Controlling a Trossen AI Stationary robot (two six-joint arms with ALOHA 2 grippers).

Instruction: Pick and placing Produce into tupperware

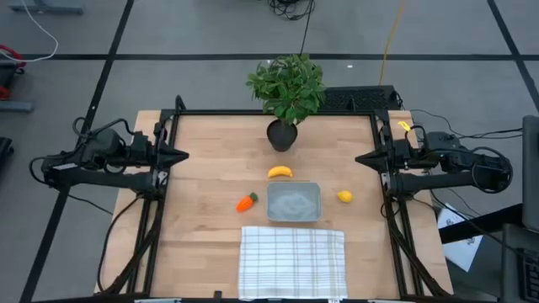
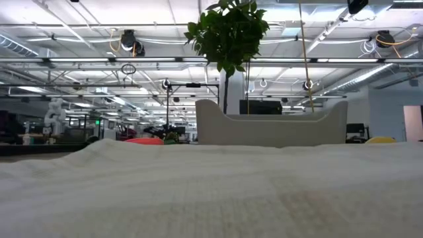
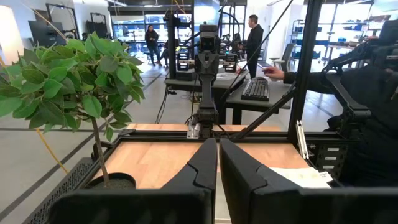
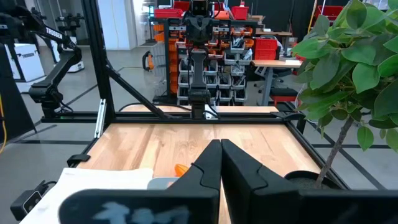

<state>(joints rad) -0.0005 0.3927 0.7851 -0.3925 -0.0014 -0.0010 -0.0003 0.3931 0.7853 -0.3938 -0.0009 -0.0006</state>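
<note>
Produce [image 1: 280, 172] around tupperware [image 1: 293, 202], well apart from both closed, empty grippers [image 1: 181, 156] [image 1: 362, 157].

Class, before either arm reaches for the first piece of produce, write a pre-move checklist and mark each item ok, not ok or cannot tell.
1. Tupperware open and empty: ok.
2. Banana, carrot and lemon lie on the table outside it, free to grasp: ok.
3. Left gripper open for a grasp: not ok, shut and parked at the left edge.
4. Right gripper open: not ok, shut at the right edge.
5. Potted plant stands behind the banana, apart from it: ok.
</note>
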